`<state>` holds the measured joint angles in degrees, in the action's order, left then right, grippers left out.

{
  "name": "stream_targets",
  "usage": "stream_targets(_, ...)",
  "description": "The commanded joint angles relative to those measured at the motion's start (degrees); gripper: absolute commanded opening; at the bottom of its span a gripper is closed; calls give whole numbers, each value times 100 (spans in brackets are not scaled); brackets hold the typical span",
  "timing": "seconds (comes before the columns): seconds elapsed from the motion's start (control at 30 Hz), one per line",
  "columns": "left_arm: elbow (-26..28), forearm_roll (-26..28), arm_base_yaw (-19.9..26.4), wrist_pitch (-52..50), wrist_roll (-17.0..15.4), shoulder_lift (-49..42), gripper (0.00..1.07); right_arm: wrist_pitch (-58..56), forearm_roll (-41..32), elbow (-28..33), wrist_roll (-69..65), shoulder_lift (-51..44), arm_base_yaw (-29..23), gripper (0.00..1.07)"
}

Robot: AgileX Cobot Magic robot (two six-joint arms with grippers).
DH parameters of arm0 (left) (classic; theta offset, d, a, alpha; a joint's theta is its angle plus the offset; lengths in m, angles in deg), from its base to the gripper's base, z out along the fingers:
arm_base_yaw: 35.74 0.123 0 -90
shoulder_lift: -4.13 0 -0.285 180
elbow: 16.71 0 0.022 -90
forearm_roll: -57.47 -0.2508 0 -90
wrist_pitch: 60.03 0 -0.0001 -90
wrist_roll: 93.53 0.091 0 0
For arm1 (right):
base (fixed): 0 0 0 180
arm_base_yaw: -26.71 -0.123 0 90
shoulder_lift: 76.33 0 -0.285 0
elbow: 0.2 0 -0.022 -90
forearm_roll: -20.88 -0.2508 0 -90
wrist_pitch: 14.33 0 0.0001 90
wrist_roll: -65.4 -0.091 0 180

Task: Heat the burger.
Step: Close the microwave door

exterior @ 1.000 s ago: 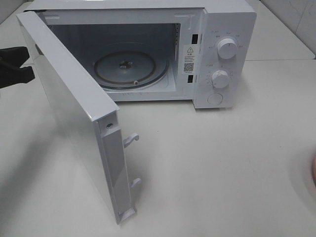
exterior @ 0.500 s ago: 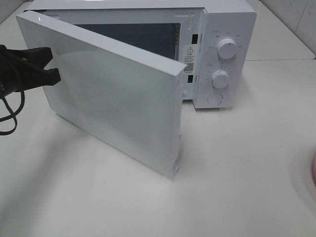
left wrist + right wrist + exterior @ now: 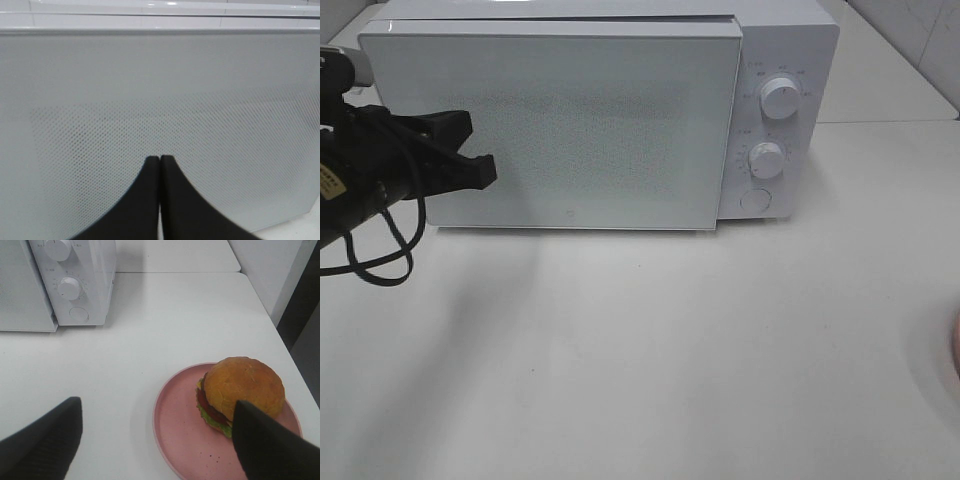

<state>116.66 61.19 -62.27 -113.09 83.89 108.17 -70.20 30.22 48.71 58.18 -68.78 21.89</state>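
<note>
left claw (image 3: 480, 170) clenched, empty, at microwave door (image 3: 590, 120) | right claw (image 3: 155, 440) released | burger (image 3: 240, 395) on pink plate (image 3: 175, 425), 1 o'clock of right claw, nearer arm

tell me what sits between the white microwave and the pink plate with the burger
Nothing: in the right wrist view only bare white table separates the white microwave from the pink round plate holding the golden-bun burger.
</note>
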Motion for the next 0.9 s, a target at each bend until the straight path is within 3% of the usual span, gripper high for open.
stream_targets(0.03, 401, 201, -189, 212, 74, 160, 0, 63, 0, 6, -11, -201, 34, 74)
stream_targets(0.47, 1621, 286, -561, 1152, 160, 676, 0, 63, 0, 6, -11, -201, 34, 74)
stream_targets(0.9, 2624, 286, -561, 1753, 155, 1077, 0, 63, 0, 6, -11, -201, 34, 74)
